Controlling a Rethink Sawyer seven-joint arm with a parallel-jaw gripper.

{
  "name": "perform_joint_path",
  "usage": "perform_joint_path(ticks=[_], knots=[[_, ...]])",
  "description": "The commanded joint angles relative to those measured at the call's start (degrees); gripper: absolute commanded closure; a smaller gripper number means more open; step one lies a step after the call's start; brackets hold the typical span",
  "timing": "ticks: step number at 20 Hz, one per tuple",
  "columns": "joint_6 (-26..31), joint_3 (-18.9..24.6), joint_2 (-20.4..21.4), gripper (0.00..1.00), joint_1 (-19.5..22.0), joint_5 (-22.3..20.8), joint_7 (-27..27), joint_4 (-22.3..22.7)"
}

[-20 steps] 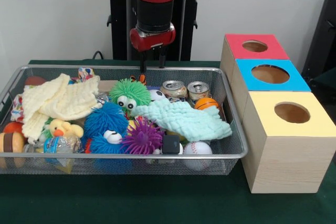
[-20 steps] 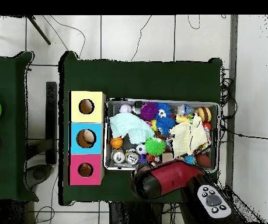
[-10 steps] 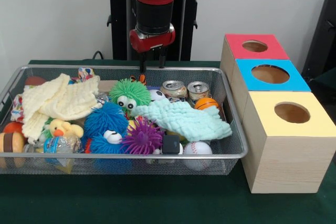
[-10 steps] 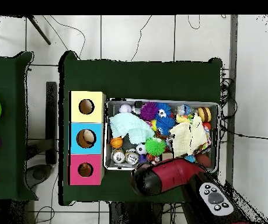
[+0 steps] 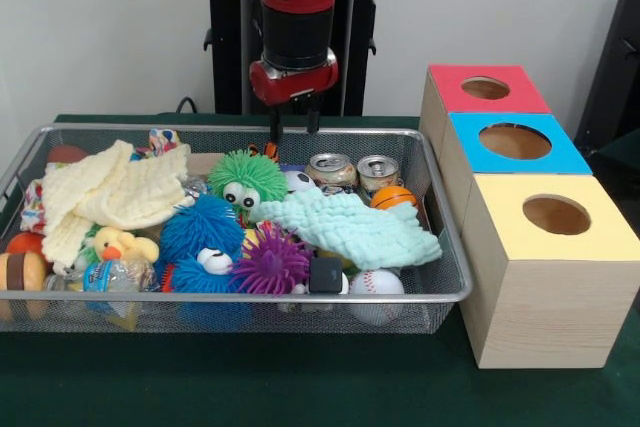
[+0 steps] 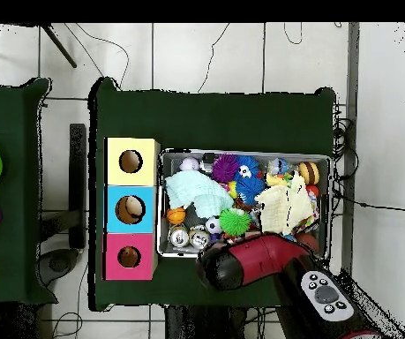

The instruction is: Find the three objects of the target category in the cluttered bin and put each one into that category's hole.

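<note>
Three wooden boxes stand right of the wire bin (image 5: 440, 287), each with a round hole: red-topped (image 5: 486, 88) farthest, blue-topped (image 5: 515, 141) in the middle, yellow-topped (image 5: 556, 215) nearest. The gripper (image 5: 294, 133) hangs over the bin's far rim, its two thin fingers parted with nothing between them. Just below it sits a green fuzzy toy (image 5: 246, 178) with googly eyes. Two cans (image 5: 332, 170) stand at the far right, an orange ball (image 5: 393, 197) beside them. A mint cloth (image 5: 355, 227) lies near a baseball (image 5: 377, 283); what appears to be a soccer ball (image 5: 298, 181) peeks out behind it.
</note>
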State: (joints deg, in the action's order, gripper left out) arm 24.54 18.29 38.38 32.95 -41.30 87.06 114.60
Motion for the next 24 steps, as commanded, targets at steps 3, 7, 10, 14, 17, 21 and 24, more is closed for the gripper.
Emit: perform_joint_path(ticks=[3, 7, 10, 14, 17, 21, 24], knots=[[5.28, 5.71, -1.14, 0.0, 1.64, 1.58, -4.08, -6.07], [5.98, 6.11, -0.1, 0.0, 1.85, 2.11, -4.19, -5.46], [7.09, 6.52, 1.26, 0.0, 2.0, 2.86, -4.63, -4.81], [7.63, 6.86, 1.76, 0.0, 2.24, 3.26, -4.91, -4.61], [6.8, 7.02, 0.63, 0.0, 2.7, 2.62, -5.21, -5.11], [5.94, 7.05, -0.84, 0.0, 3.23, 1.47, -5.65, -6.05], [5.81, 7.11, -1.62, 0.0, 3.46, 0.91, -5.94, -6.82]])
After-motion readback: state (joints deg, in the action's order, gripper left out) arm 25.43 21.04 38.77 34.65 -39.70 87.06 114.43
